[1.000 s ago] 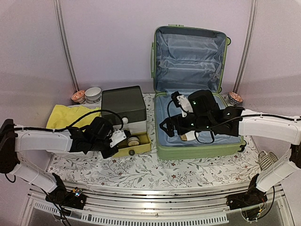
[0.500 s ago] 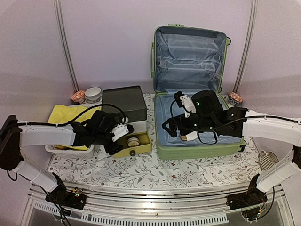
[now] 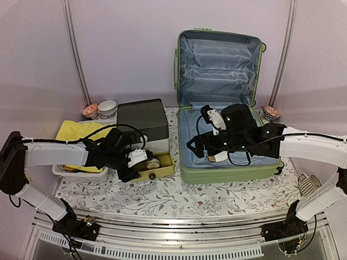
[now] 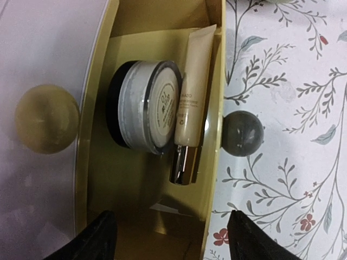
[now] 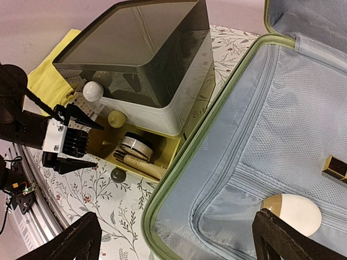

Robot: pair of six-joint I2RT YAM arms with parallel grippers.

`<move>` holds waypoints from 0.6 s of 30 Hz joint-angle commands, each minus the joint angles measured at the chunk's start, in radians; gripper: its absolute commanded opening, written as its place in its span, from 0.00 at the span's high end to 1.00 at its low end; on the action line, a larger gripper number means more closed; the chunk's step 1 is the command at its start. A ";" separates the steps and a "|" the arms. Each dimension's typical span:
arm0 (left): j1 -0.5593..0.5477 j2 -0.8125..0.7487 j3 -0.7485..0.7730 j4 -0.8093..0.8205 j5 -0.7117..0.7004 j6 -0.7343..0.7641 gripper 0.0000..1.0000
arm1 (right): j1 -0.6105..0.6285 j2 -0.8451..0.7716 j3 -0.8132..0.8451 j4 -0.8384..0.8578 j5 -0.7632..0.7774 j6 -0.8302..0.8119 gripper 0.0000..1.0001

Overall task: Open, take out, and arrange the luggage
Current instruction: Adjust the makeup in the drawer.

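Two arms reach inward from the lower corners of the overhead view. The luggage (image 3: 227, 174), a light-green hard-shell suitcase, lies open right of centre on the floral tablecloth (image 3: 162, 197). Its lid stands upright against the back wall and shows pale blue lining.

The right gripper (image 3: 196, 147) hangs over the left front part of the suitcase base, jaws wide apart with nothing between them. Its wrist view shows a white-and-tan egg-shaped item (image 5: 293, 214) and a small dark-and-gold stick (image 5: 333, 167) lying on the lining at the right of the frame.

Left of the suitcase sits a drawer box (image 3: 142, 118) with a dark lid, its yellow bottom drawer (image 3: 165, 168) pulled out. The left gripper (image 4: 171, 244) hovers over that drawer, jaws apart and holding nothing.

In the left wrist view the drawer holds a round jar (image 4: 146, 111) with a pale lid. Just beside it on the right is a cream tube (image 4: 191, 97) with a shiny cap. A dark grey knob (image 4: 242, 134) sticks out from the drawer front.

At the left edge of the overhead view, a yellow cloth (image 3: 76, 132) lies over a white basket (image 3: 81, 173), and two bowls (image 3: 107, 107) stand behind it.
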 commanded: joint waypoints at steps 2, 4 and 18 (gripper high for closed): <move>0.006 -0.077 0.033 -0.056 0.047 -0.031 0.29 | -0.006 -0.032 -0.017 0.003 0.005 -0.004 0.01; 0.004 -0.110 0.027 -0.061 0.048 -0.042 0.36 | -0.006 -0.029 -0.017 0.004 0.005 -0.003 0.01; -0.003 -0.020 0.056 0.061 -0.028 -0.018 1.00 | -0.006 -0.016 -0.015 0.019 -0.013 0.002 0.01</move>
